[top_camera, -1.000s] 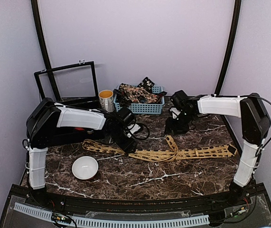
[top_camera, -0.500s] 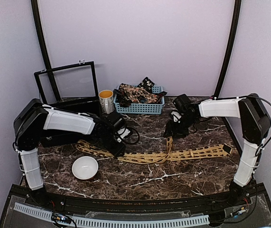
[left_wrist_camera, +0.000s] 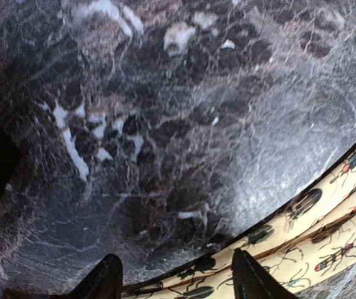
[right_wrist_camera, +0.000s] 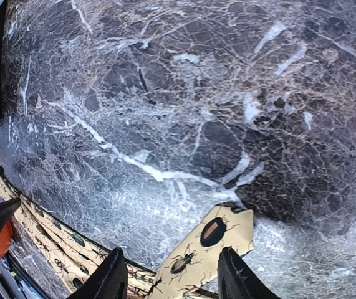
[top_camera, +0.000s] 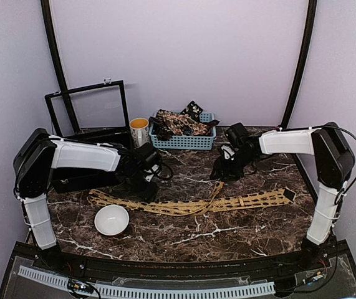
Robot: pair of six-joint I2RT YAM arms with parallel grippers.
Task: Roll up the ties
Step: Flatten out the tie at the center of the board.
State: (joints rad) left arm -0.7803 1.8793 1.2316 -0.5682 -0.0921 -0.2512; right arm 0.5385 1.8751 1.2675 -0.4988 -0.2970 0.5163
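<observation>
I find the right gripper (right_wrist_camera: 171,251) part open at the tie's tip, at one o'clock. The left gripper (left_wrist_camera: 174,256), at ten o'clock, straddles it with jaws apart; I cannot tell whether it grips.

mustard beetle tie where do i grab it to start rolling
Probably its right-hand end: the mustard beetle tie lies flat and looks single-layered there on the marble table, with bare space around it. Come straight down from above, jaws across its width. The left stretch looks doubled over, harder to pinch cleanly.
</observation>
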